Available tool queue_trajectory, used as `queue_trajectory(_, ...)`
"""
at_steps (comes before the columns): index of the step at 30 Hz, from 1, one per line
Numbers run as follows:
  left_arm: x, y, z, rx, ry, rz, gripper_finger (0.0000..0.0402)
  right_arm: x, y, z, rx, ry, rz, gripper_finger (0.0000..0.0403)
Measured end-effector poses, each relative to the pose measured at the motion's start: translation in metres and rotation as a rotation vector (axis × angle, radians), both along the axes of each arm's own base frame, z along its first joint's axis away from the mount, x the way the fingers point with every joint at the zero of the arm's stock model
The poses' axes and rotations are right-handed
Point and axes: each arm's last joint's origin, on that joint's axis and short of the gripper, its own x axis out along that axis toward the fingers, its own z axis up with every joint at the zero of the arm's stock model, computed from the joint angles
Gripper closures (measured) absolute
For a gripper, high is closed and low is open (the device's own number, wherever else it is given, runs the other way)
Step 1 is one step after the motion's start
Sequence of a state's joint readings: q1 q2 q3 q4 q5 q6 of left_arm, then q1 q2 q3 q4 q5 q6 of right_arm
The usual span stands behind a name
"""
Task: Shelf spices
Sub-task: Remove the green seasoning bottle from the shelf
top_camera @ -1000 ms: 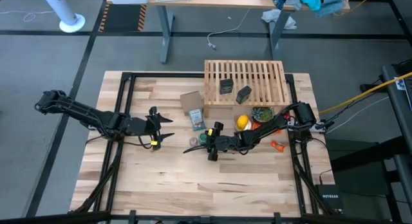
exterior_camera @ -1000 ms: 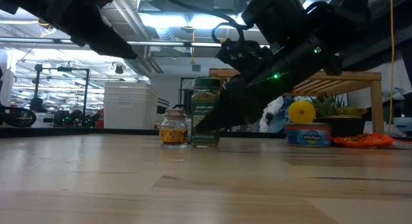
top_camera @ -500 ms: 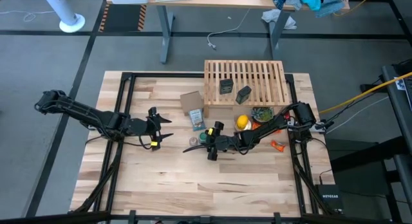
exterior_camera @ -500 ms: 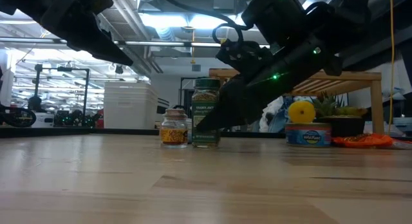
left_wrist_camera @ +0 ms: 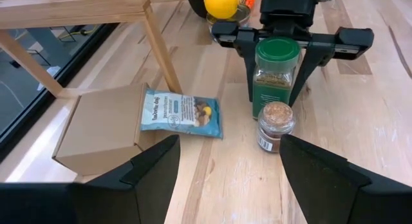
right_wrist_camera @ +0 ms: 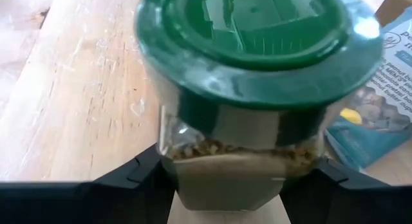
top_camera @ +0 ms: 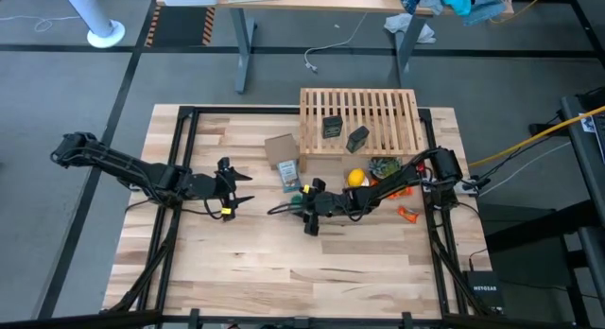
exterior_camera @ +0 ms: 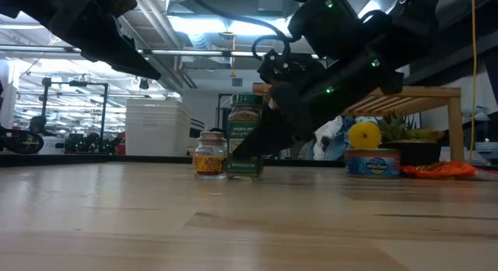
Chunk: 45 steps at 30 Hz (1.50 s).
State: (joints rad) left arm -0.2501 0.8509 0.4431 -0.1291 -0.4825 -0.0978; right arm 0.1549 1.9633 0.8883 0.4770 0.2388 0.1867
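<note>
**A:** Your right gripper (left_wrist_camera: 275,53) has its fingers on both sides of the green bottle (left_wrist_camera: 275,74), pressed to the glass, mid-table near the shelf (top_camera: 359,121). What worries you?

**B:** Smooth round glass slips. Lift crooked and you'll topple the little glass jar (left_wrist_camera: 274,126) standing right beside it.

**A:** And the left gripper (top_camera: 232,188)?

**B:** Waiting well off, jaws apart. The shelf is slatted wood, so a tilted bottle could catch between slats.

a wooden bench (top_camera: 284,272) stands on dark grey floor (top_camera: 57,272). beyond it, a desk (top_camera: 312,0) on metal legs, a white fan base (top_camera: 106,33), bright ceiling lights (exterior_camera: 210,26).
</note>
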Motion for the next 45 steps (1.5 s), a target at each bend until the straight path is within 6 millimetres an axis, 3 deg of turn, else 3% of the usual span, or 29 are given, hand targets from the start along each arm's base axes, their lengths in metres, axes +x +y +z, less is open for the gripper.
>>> queue_trajectory(8, 0.0, 0.0, 0.0, 0.0, 0.0, 0.0, 0.0141, 0.0, 0.001, 0.0, 0.023, 0.005, 0.034, 0.0158)
queue_trajectory(17, 0.0, 0.0, 0.0, 0.0, 0.0, 0.0, 0.0141, 0.0, 0.002, -0.001, 0.027, 0.01, 0.06, 0.003)
queue_trajectory(20, 0.0, 0.0, 0.0, 0.0, 0.0, 0.0, 0.0141, 0.0, 0.003, -0.001, 0.051, 0.014, 0.095, 0.0008)
queue_trajectory(27, 0.0, 0.0, 0.0, 0.0, 0.0, 0.0, 0.0141, 0.0, -0.001, 0.007, 0.018, 0.0, 0.129, 0.0042)
queue_trajectory(45, 0.0, 0.0, 0.0, 0.001, 0.002, 0.001, 0.0141, -0.017, -0.005, 0.067, -0.083, -0.039, 0.087, 0.0061)
